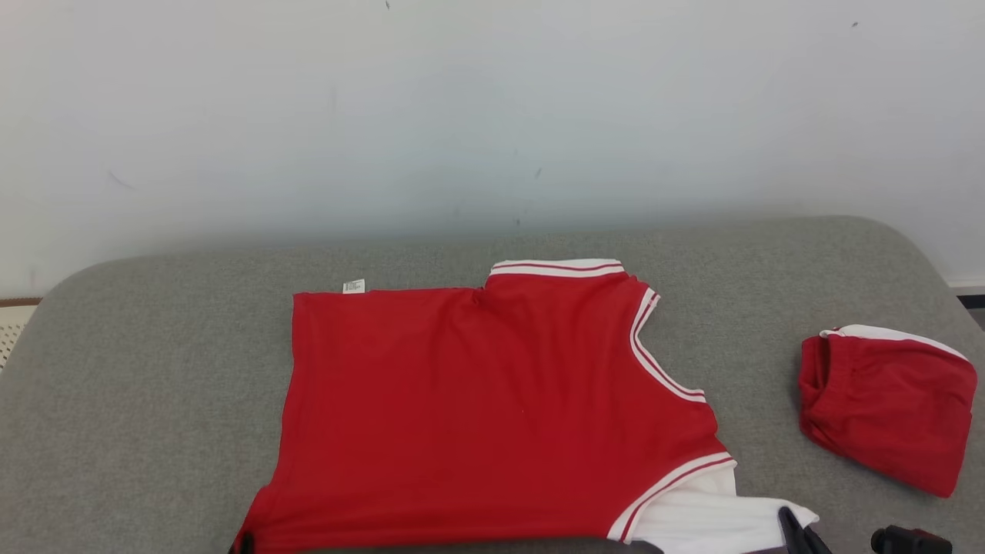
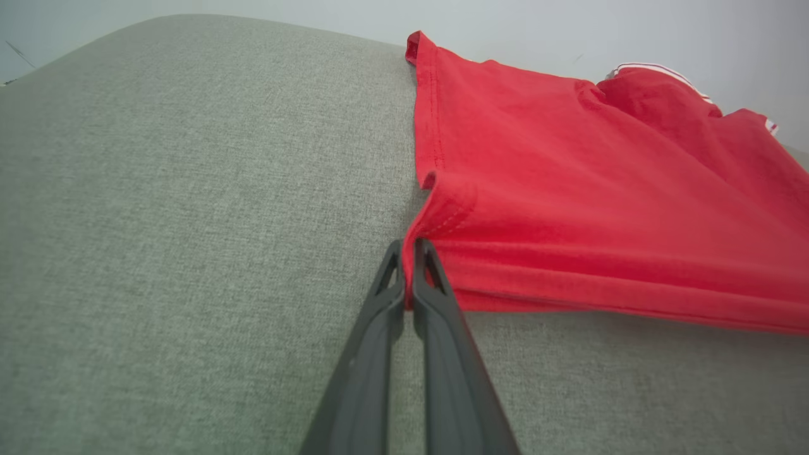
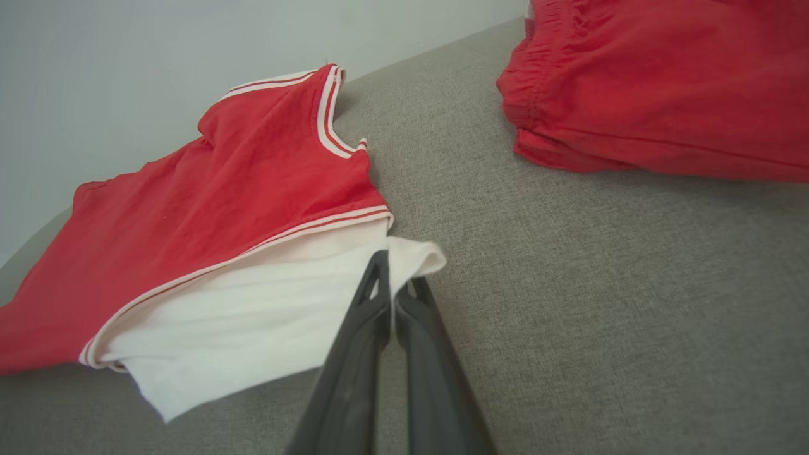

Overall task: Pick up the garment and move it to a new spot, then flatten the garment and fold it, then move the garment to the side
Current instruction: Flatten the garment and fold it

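Observation:
The garment [image 1: 477, 408] is a red sleeveless top with white-striped trim and a white under-layer, spread on the grey padded table [image 1: 154, 369]. My left gripper [image 2: 407, 253] is shut on the garment's [image 2: 569, 221] near red hem corner, at the lower left in the head view. My right gripper [image 3: 392, 278] is shut on the white corner of the garment [image 3: 208, 215]; its dark fingers [image 1: 796, 531] show at the bottom of the head view.
A second red piece with a white band [image 1: 889, 404] lies bunched at the table's right end, seen close by in the right wrist view [image 3: 663, 82]. A pale wall [image 1: 492, 115] stands behind the table. Bare grey surface stretches left of the garment.

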Controlling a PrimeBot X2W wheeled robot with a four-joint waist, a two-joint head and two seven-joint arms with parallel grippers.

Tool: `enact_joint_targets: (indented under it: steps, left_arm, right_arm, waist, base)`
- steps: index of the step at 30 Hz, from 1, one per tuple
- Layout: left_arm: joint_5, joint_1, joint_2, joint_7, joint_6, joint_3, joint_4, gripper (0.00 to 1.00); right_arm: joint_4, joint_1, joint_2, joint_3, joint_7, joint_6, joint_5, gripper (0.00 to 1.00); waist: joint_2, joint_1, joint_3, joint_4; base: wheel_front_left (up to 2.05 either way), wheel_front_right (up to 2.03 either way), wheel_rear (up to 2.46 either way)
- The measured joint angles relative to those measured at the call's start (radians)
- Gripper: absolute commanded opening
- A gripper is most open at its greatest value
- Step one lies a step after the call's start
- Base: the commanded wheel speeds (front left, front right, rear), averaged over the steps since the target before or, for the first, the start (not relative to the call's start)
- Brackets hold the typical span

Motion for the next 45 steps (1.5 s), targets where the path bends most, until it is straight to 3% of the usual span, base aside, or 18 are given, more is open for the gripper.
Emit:
enact_joint_targets:
  steps: [13, 24, 33, 45]
  left_arm:
    - [0.068, 0.117, -0.028, 0.0, 0.07, 0.036, -0.011, 0.0]
    - [0.067, 0.153, -0.035, 0.0, 0.061, 0.033, -0.007, 0.0]
    - [0.065, 0.068, -0.033, 0.0, 0.037, 0.008, -0.081, 0.0]
    - [0.058, -0.077, -0.032, 0.0, 0.038, -0.064, -0.038, 0.0]
  right_arm:
    - [-0.021, 0.09, -0.016, -0.006, 0.0, 0.0, -0.008, 0.0]
    - [-0.049, 0.099, -0.013, -0.01, -0.001, 0.0, -0.037, 0.0]
    - [-0.088, 0.0, 0.01, -0.063, -0.002, 0.0, -0.087, 0.0]
    - [0.07, -0.181, 0.047, -0.072, -0.003, 0.0, -0.16, 0.0]
  waist:
    - [0.0002, 0.0001, -0.022, 0.025]
    - [0.0002, 0.0002, -0.013, 0.071]
    - [0.0003, 0.0002, 0.022, 0.08]
    - [0.0003, 0.0003, 0.086, 0.108]
  base:
    - [0.0, 0.0, 0.0]
    - [0.0, 0.0, 0.0]
    - [0.0, 0.0, 0.0]
    - [0.0, 0.0, 0.0]
